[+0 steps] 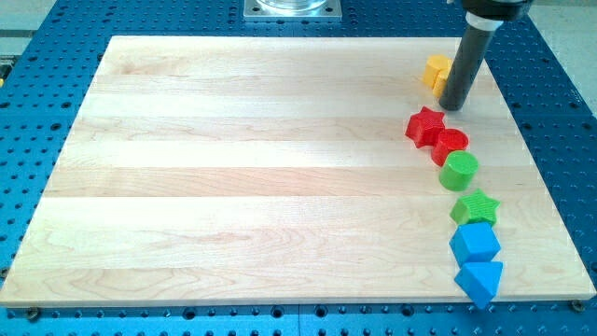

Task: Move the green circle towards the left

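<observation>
The green circle (459, 171) lies near the board's right side, touching a red circle (451, 145) just above it. A red star (425, 125) sits up and to the left of the red circle. My tip (452, 105) is at the view's upper right, above the red blocks and well above the green circle, right beside a yellow block (436, 73) whose shape is partly hidden by the rod. A green star (475, 207) lies below the green circle.
A blue block (475, 243) and a blue triangle (479, 279) lie near the board's lower right corner. The wooden board (261, 177) rests on a blue perforated table (37, 56). A metal mount (293, 8) shows at the view's top.
</observation>
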### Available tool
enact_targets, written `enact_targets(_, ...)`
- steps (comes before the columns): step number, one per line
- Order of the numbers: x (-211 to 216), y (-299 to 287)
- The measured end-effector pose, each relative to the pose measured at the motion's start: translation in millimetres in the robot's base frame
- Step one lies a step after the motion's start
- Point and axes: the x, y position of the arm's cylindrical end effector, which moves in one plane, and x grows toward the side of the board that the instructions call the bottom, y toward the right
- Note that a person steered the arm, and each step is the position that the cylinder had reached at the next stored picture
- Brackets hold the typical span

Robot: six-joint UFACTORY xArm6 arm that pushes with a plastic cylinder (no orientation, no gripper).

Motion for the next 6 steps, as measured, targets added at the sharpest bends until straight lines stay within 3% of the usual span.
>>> enact_targets(1,26.4,-7.5)
enact_targets(2,58.7,27.5)
enact_targets(3,125.8,31.8)
enact_targets(4,138.3,-17.6)
enact_targets(5,115.8,-58.6)
enact_targets(6,90.1,-55.4)
